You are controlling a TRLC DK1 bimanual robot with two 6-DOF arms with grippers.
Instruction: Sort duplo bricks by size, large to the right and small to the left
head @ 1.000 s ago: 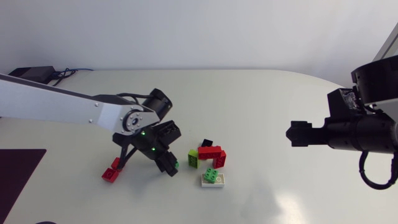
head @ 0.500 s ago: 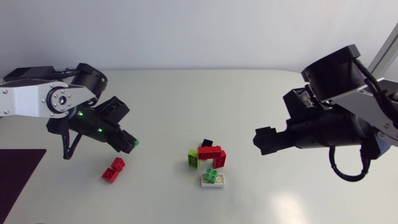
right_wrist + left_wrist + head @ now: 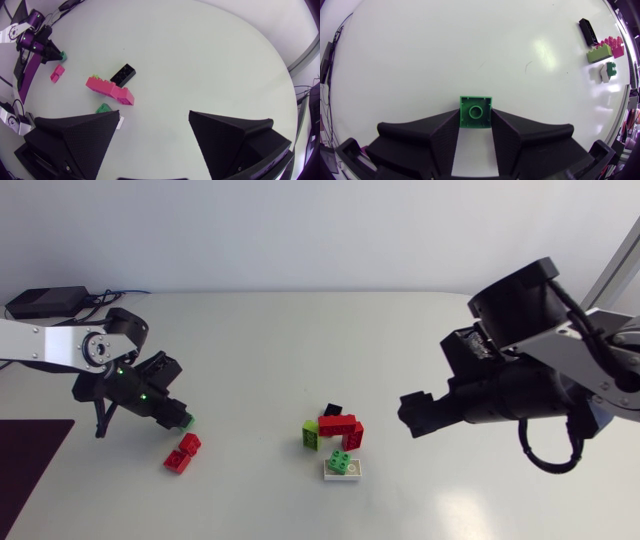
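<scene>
1. Placing step: the left pincer point(image 3: 475, 117) clamps the small green brick point(image 3: 475, 111) over the bench's point(image 3: 300, 340) left side, near the red bricks point(image 3: 182, 453).
2. The right pincer point(image 3: 154, 117) gapes wide, empty.
3. Next, likely: lower, release beside them.

table point(image 3: 420, 340): white, rounded corner | glare point(image 3: 460, 505): soft patch (near front edge) | dark mat point(image 3: 28, 465): left

We've got a white table point(image 3: 300, 350) here. Lower left of centre, two small red bricks point(image 3: 182, 453) sit touching each other. Mid-frame there's a little huddle: black brick point(image 3: 333, 410) uppermost, bigger red bricks point(image 3: 340, 426), a lime brick point(image 3: 311, 434) on their left, and a white brick point(image 3: 350, 473) lowest.
</scene>
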